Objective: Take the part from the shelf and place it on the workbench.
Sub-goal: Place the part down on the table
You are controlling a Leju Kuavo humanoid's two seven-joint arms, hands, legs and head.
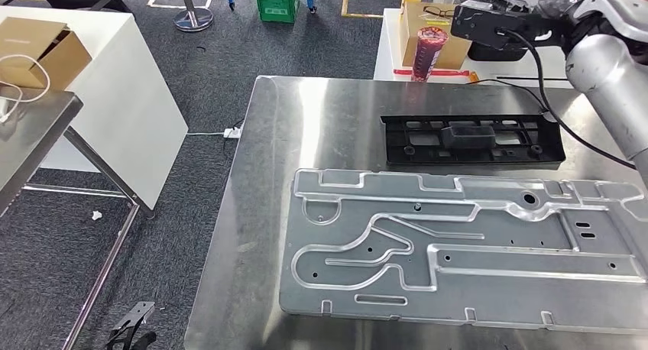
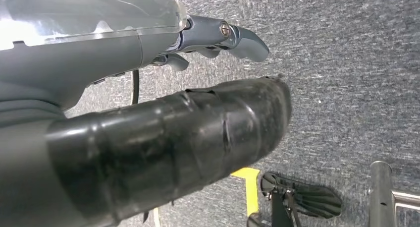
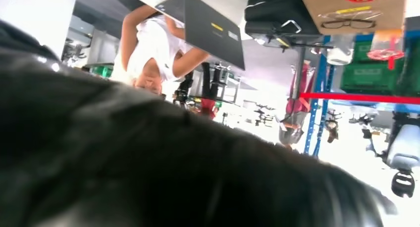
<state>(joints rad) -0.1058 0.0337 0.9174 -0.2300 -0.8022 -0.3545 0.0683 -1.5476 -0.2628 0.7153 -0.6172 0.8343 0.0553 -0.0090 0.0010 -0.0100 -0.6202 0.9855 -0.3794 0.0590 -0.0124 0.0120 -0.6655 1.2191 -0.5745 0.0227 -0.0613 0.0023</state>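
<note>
Head view looks down on a brushed steel workbench [image 1: 252, 212] standing on dark grey carpet [image 1: 199, 52]. Two parts lie on it. One black plastic part [image 1: 472, 140] lies toward the far side, flat, its long axis running left to right across the bench. One large stamped metal plate [image 1: 466, 251], also flat, lies just in front of it with its long axis parallel. To the left stand a white table [image 1: 130, 90] carrying one cardboard box [image 1: 38, 52] and a lower steel shelf [image 1: 30, 136]. Beyond the bench, a second cardboard box [image 1: 435, 40] and one red patterned cup [image 1: 429, 52] sit on another white surface. The right arm [image 1: 611, 82] reaches up at the right edge; whether the right hand [image 3: 148, 162] grips anything cannot be told from the dark blur close to its wrist camera. Left wrist view shows the left hand [image 2: 163, 123] hanging above the carpet, thumb and fingers loosely apart, holding nothing.
</note>
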